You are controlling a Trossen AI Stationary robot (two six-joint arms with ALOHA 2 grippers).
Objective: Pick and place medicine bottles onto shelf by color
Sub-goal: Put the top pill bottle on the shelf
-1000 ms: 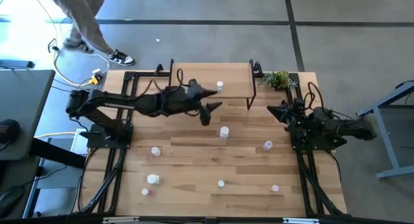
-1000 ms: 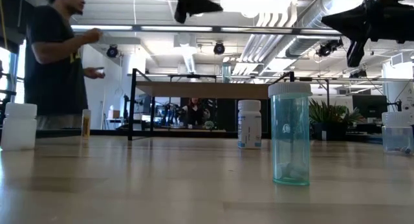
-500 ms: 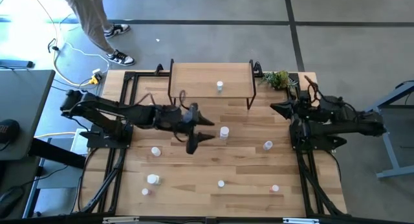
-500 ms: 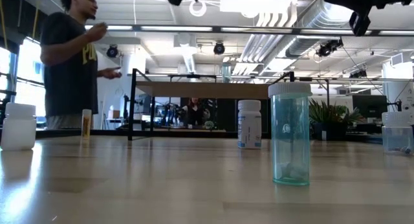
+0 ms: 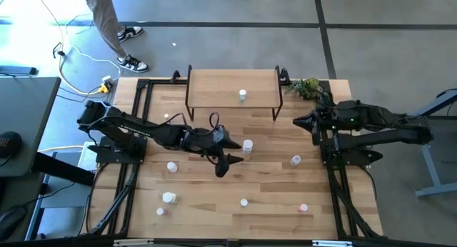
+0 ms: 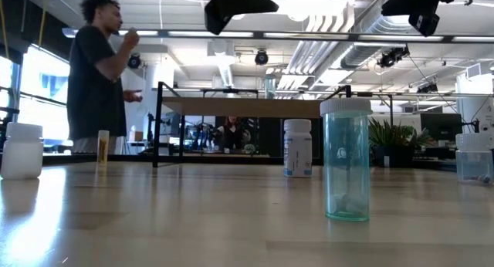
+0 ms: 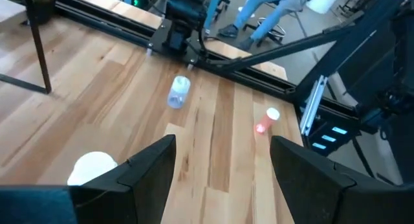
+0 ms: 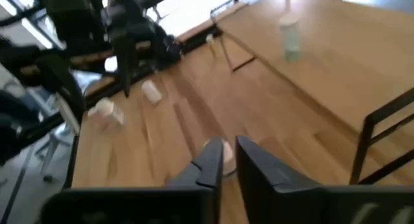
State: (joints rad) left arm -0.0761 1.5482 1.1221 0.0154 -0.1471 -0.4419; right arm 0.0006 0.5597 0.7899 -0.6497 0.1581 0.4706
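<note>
Medicine bottles point(image 5: 248, 145) scattered on table point(image 5: 271, 183), one on shelf point(image 5: 214, 90), left gripper point(image 5: 227, 153) spread wide mid-table, right gripper point(image 5: 301, 121) nearly closed, empty.

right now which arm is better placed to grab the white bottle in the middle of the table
Left. Its open end effector hangs beside the white bottle at mid-table. The right end effector, nearly shut, sits farther off by the right edge, near the shelf.
</note>
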